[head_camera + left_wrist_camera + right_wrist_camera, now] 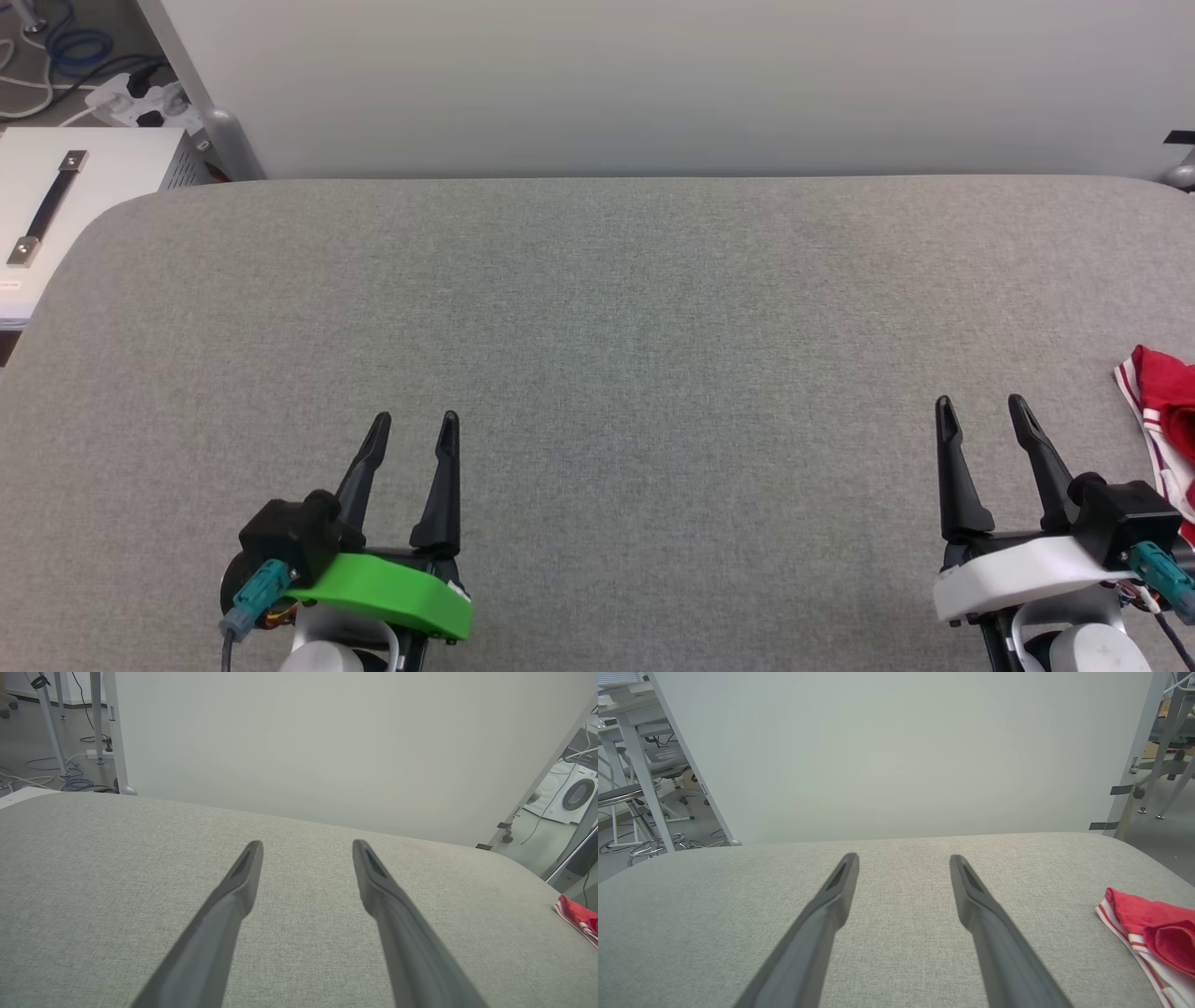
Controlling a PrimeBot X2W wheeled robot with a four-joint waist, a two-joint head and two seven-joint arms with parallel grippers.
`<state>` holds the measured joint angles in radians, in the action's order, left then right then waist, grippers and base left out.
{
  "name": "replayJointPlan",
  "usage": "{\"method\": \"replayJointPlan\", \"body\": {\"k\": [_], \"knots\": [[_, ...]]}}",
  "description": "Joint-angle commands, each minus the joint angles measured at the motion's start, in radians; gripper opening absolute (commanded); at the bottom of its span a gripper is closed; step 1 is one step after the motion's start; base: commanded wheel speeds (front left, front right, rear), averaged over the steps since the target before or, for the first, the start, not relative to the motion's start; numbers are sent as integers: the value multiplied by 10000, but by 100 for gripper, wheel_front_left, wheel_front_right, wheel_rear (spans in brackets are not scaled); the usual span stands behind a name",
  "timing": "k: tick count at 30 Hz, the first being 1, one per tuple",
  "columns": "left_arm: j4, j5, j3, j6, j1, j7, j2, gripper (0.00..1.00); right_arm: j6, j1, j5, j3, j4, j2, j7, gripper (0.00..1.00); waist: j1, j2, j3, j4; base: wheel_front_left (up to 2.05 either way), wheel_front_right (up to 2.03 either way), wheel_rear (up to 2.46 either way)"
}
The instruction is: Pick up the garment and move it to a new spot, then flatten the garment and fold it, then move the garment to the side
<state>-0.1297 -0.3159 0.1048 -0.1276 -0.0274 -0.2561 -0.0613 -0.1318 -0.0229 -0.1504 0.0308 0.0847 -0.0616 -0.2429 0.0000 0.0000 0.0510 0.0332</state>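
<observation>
At the right edge of the grey fabric tabletop (597,308), the garment (1167,411) lies bunched: red cloth with red-and-white striped trim, partly cut off by the head view's border. The right gripper (981,403) is near it, on its left side and not touching, with both fingers spread apart and nothing held. The left gripper (415,420) is well apart at the lower left, fingers likewise spread and empty. A white panel (653,84) stands behind the tabletop. A white cabinet (103,177) with a black handle stands beside the far left corner.
</observation>
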Motion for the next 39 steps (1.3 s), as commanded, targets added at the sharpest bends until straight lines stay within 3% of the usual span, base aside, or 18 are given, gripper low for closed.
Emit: {"method": "replayJointPlan", "body": {"k": [1, 5, 6, 39], "knots": [[12, 106, -4, -30, 30, -57, 63, 100, 11, -86, 84, -16, 8, 66, -104, 100, 0, 0, 13, -6, 0, 0, 0], [68, 106, 36, -30, -14, -57, 62, 100, 11, -118, 84, -51, 10, 72, -110, 100, 0, 0, 64, -34, 0, 0, 0], [79, 2, 44, 0, -1, 0, 2, 0, 0, -9, 0, -29, 6, 6, -10, 0, 0, 0, 62, -31, 0, 0, 0], [369, 744, -193, 303, 63, 618, 17, 0, 3, 52, 351, -86, -195, 15, 579, 0, 0, 0, -72, -104, 0, 0, 0]]}}
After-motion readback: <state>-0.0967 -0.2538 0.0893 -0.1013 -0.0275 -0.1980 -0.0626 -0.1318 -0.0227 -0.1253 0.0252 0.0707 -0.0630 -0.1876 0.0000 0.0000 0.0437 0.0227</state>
